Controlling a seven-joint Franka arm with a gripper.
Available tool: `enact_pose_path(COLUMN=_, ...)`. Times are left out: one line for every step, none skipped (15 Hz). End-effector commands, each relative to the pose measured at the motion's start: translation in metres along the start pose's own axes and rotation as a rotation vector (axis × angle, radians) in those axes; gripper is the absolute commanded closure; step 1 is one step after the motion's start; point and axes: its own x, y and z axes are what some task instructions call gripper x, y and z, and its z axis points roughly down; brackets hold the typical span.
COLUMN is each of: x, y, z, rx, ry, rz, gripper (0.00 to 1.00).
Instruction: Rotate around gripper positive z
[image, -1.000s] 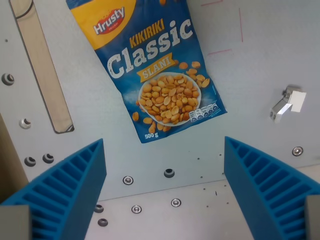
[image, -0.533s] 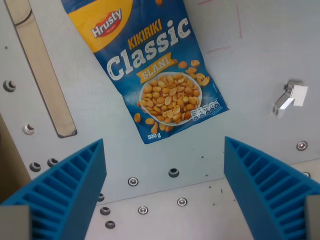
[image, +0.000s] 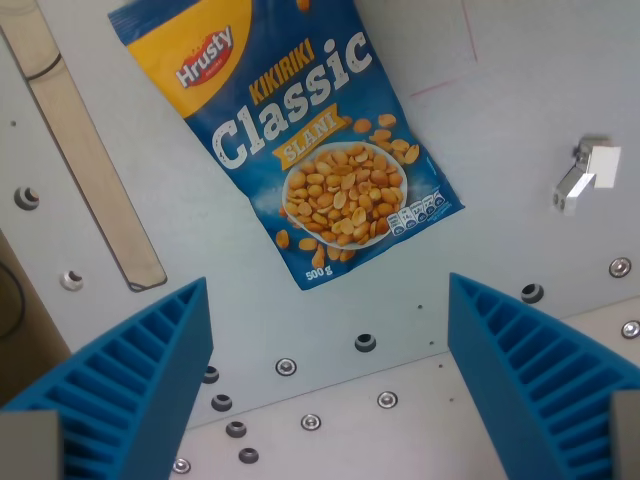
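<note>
My gripper (image: 330, 380) is open and empty; its two blue ribbed fingers (image: 130, 385) stand at the bottom left and bottom right of the wrist view, wide apart. A blue and yellow Hrusty Classic peanut bag (image: 300, 150) lies flat on the grey metal table (image: 510, 100), above the gap between the fingers and tilted, its bottom corner pointing toward the wrist view's lower right. The bag is apart from both fingers.
A long beige wooden strip (image: 85, 160) lies on the table at the wrist view's left. A small white and metal clip (image: 585, 172) sits at the right. Several screws and holes (image: 365, 343) dot the plate below the bag. A table edge runs across the bottom.
The whole scene has turned and shifted in the wrist view: the bag and strip lean more, and the clip has slid right and up, and the screws at the left right and down. The camera has turned; the things lie still.
</note>
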Motion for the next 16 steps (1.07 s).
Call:
enact_pose_path(x=-0.0004, y=0.0002, z=-0.0025, rx=0.002, ry=0.004, rz=0.157, gripper=0.0)
enact_pose_path(x=-0.0004, y=0.0002, z=-0.0025, rx=0.002, ry=0.004, rz=0.17, gripper=0.0)
enact_pose_path(x=-0.0004, y=0.0002, z=-0.0025, rx=0.002, ry=0.004, rz=0.184, gripper=0.0)
enact_pose_path(x=-0.0004, y=0.0002, z=-0.0025, rx=0.002, ry=0.004, rz=0.197, gripper=0.0)
enact_pose_path(x=-0.0004, y=0.0002, z=-0.0025, rx=0.002, ry=0.004, rz=0.21, gripper=0.0)
enact_pose_path(x=-0.0004, y=0.0002, z=-0.0025, rx=0.002, ry=0.004, rz=0.224, gripper=0.0)
enact_pose_path(x=-0.0004, y=0.0002, z=-0.0025, rx=0.002, ry=0.004, rz=0.237, gripper=0.0)
enact_pose_path(x=-0.0004, y=0.0002, z=-0.0025, rx=0.002, ry=0.004, rz=0.25, gripper=0.0)
enact_pose_path(x=-0.0004, y=0.0002, z=-0.0025, rx=0.002, ry=0.004, rz=0.264, gripper=0.0)
enact_pose_path(x=-0.0004, y=0.0002, z=-0.0025, rx=0.002, ry=0.004, rz=0.277, gripper=0.0)
enact_pose_path(x=-0.0004, y=0.0002, z=-0.0025, rx=0.002, ry=0.004, rz=0.29, gripper=0.0)
enact_pose_path(x=-0.0004, y=0.0002, z=-0.0025, rx=0.002, ry=0.004, rz=0.304, gripper=0.0)
enact_pose_path(x=-0.0004, y=0.0002, z=-0.0025, rx=0.002, ry=0.004, rz=0.317, gripper=0.0)
enact_pose_path(x=-0.0004, y=0.0002, z=-0.0025, rx=0.002, ry=0.004, rz=0.33, gripper=0.0)
enact_pose_path(x=-0.0004, y=0.0002, z=-0.0025, rx=0.002, ry=0.004, rz=0.344, gripper=0.0)
enact_pose_path(x=-0.0004, y=0.0002, z=-0.0025, rx=0.002, ry=0.004, rz=0.357, gripper=0.0)
